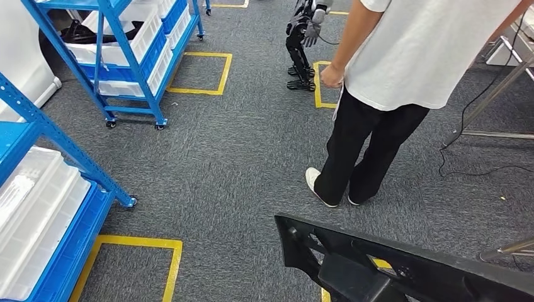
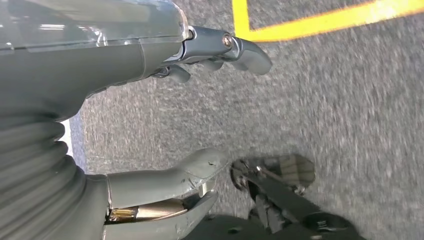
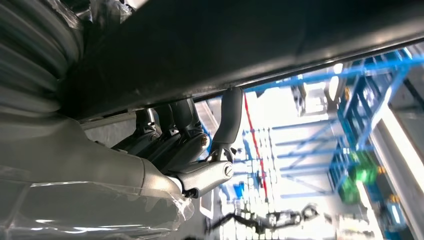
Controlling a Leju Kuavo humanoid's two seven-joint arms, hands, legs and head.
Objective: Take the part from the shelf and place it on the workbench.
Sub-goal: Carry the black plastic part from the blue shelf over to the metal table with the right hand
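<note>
Black plastic, the part (image 1: 403,264) rides low before the robot, carried over grey carpet (image 1: 239,157); the right hand (image 3: 185,150) presses its fingers up against the underside, while the left hand (image 2: 200,125) hangs with fingers apart, holding nothing. Carrying it well likely means keeping it level and skirting the 1 person (image 1: 390,82). Count: 1 part, 2 blue shelves (image 1: 132,56), 1 other robot (image 1: 302,38).
</note>
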